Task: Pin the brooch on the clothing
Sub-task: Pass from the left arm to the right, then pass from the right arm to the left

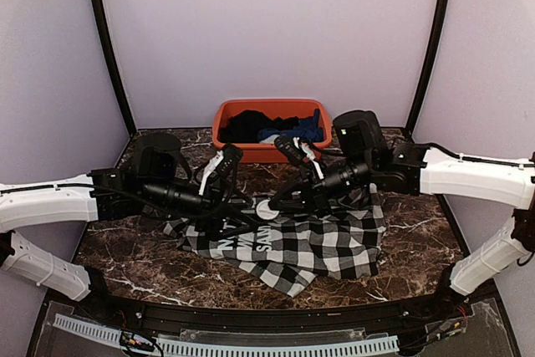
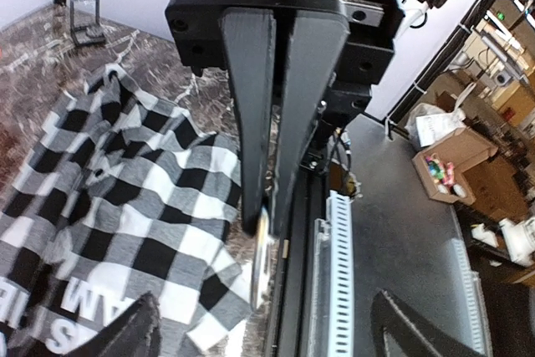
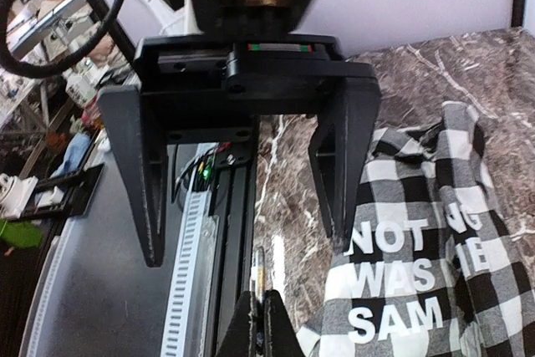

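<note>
Mid-frame, top view: L gripper pinches brooch edge-on; R gripper spread wide, empty, opposite. Step: brooch held over buffalo-check shirt. Next: lower, press pin into fabric.

Right hand spread wide, left hand pinched shut

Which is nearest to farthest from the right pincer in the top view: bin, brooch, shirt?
From the right pincer:
1. brooch, gripped at the left pincer's tips, mid-table.
2. shirt, spread just below it, toward the arm bases.
3. bin, at the table's back edge.
</note>
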